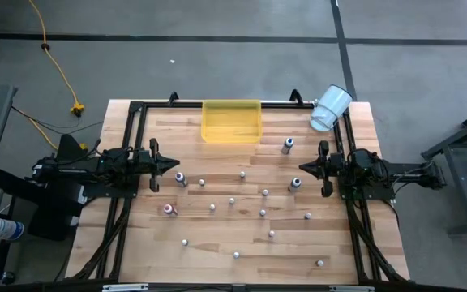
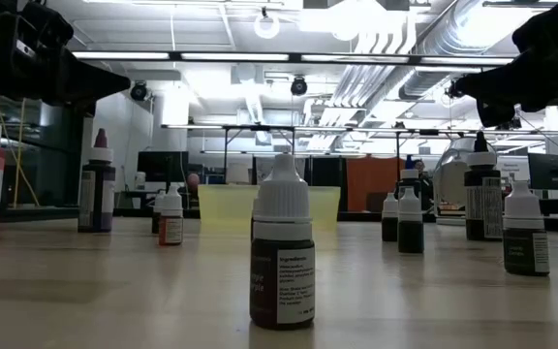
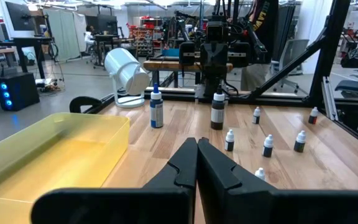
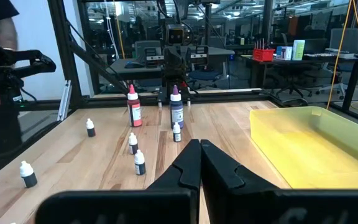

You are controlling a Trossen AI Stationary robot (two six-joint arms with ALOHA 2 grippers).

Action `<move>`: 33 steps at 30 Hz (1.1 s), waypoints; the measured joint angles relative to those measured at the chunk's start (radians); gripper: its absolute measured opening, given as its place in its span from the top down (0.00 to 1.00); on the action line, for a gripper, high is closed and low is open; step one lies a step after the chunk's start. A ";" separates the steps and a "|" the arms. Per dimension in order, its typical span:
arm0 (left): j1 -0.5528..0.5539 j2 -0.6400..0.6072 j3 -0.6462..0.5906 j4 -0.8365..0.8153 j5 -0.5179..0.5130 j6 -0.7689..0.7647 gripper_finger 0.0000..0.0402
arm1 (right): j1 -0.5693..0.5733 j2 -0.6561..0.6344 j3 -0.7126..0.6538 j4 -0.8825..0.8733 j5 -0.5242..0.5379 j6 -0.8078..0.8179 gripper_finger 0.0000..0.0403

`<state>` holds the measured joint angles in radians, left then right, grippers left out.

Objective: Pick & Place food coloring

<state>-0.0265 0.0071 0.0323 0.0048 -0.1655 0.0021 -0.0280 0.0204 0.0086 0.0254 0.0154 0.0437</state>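
Observation:
Several food coloring bottles stand upright on their bases across the wooden table (image 1: 136, 251). Most are tiny with white caps, such as one (image 1: 232, 200) near the middle and one (image 2: 282, 254) close to the low camera. Taller ones are blue (image 1: 288, 145), dark (image 1: 295, 184), purple (image 1: 181, 178) and red (image 1: 169, 209). My left gripper (image 1: 175, 166) hovers shut at the table's left side, pointing level toward the right; its shut fingers (image 3: 197, 144) hold nothing. My right gripper (image 1: 301, 167) hovers shut at the right side, facing it, and is also bare (image 4: 200, 144).
A translucent yellow tray (image 1: 232, 122) sits at the far edge, in the middle. A white lamp stands at the far right corner. Black frame rails (image 1: 128, 130) run along the table's left, right and far sides.

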 joint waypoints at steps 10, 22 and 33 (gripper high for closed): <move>0.000 0.000 0.000 0.000 0.000 0.000 1.00 | 0.000 0.000 0.000 0.000 0.000 0.000 1.00; 0.000 0.000 -0.003 0.036 -0.042 0.278 1.00 | 0.000 0.000 0.000 0.000 0.000 0.000 1.00; 0.000 0.000 -0.002 0.061 -0.024 0.141 1.00 | 0.000 0.000 0.000 0.000 0.000 0.000 1.00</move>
<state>-0.0265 0.0067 0.0299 0.0661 -0.1898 0.1430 -0.0280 0.0204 0.0086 0.0254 0.0154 0.0437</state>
